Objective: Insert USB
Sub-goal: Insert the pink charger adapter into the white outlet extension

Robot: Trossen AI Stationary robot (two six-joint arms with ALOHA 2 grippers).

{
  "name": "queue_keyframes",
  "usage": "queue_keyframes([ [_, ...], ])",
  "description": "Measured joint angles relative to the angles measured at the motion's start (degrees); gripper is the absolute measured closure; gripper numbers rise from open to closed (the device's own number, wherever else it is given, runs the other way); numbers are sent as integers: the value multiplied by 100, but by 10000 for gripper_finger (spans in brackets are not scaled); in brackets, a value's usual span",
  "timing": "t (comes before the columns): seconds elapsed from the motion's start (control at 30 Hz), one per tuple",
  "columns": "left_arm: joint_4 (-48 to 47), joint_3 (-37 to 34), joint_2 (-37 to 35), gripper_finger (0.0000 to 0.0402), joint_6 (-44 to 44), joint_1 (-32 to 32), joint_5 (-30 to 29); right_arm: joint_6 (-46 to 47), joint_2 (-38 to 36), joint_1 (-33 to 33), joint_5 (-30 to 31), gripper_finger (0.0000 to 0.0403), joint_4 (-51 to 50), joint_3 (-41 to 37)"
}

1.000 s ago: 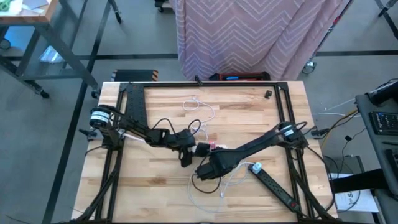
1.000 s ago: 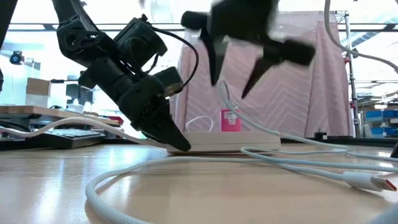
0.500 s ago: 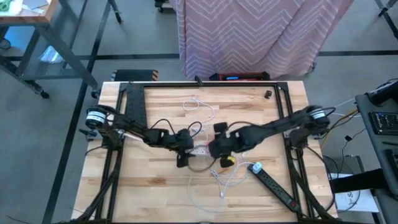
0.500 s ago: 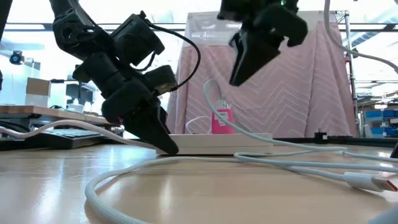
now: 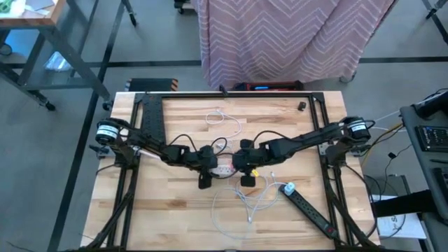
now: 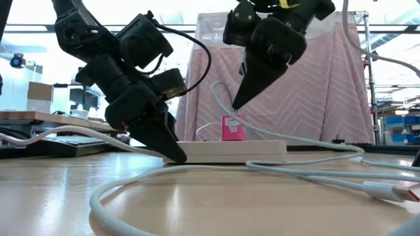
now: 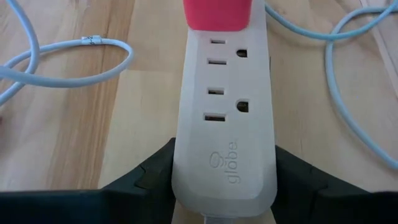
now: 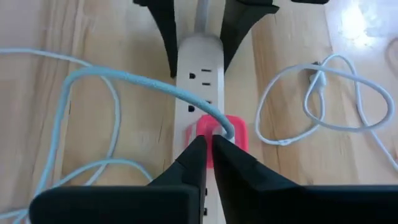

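A white power strip [image 7: 224,118] lies flat on the wooden table [image 5: 280,126], with a pink charger block [image 6: 231,128] plugged into its top. My left gripper [image 7: 224,186] is closed on the strip's labelled end. My right gripper [image 8: 208,142] hovers right over the pink block [image 8: 239,134], shut on a white USB cable [image 8: 124,78]. That cable arcs up from the fingertips and runs off in loops [image 6: 197,176] over the table. My left gripper has the power strip's end with the printed label [image 7: 231,171] between its two fingers, one on each long side [image 7: 177,168]. The fingers slant down and lie along the strip, which rests flat on the table. My right gripper pinches the white cable near its end [image 8: 225,127], just above the pink block. The fingers [image 6: 244,88] slant down from above. The exact spot between the tips is hidden by the fingers. From there the cable rises in a slack arc [image 6: 220,88].
A black power strip [image 5: 308,210] lies at the near right. Loose white cable loops [image 5: 245,203] with a plug end [image 6: 394,191] spread across the near middle. Another white cable [image 5: 224,119] lies farther back. A small black part [image 5: 301,106] sits near the far edge.
My right gripper has turned about a quarter turn, its fingertips staying nearly in place above the pink block, and has shut from wide open onto the white cable. My left gripper has shifted the power strip slightly toward the table's left.
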Motion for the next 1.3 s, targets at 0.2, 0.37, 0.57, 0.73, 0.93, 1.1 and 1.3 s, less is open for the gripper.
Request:
queue_keyframes([
  [0.2,-16,0,0,223,76,-7,-7,-224,-147,-43,73,373,-126,59],
  [0.37,-20,-7,0,223,100,-7,-8,-243,47,-71,24,363,14,47],
  [0.57,-97,-13,-2,223,162,-17,-17,-229,341,-69,-142,358,91,72],
  [0.73,-147,-13,-7,223,199,-20,-57,-161,428,-68,-234,369,96,74],
  [0.93,-192,-7,-7,223,198,-24,-119,-142,428,31,-205,379,47,33],
  [1.1,-196,-2,-7,223,182,-54,-137,6,442,155,-66,373,223,-205],
  [1.3,-270,7,-35,223,179,-125,-175,-301,32,201,47,364,-38,-174],
])
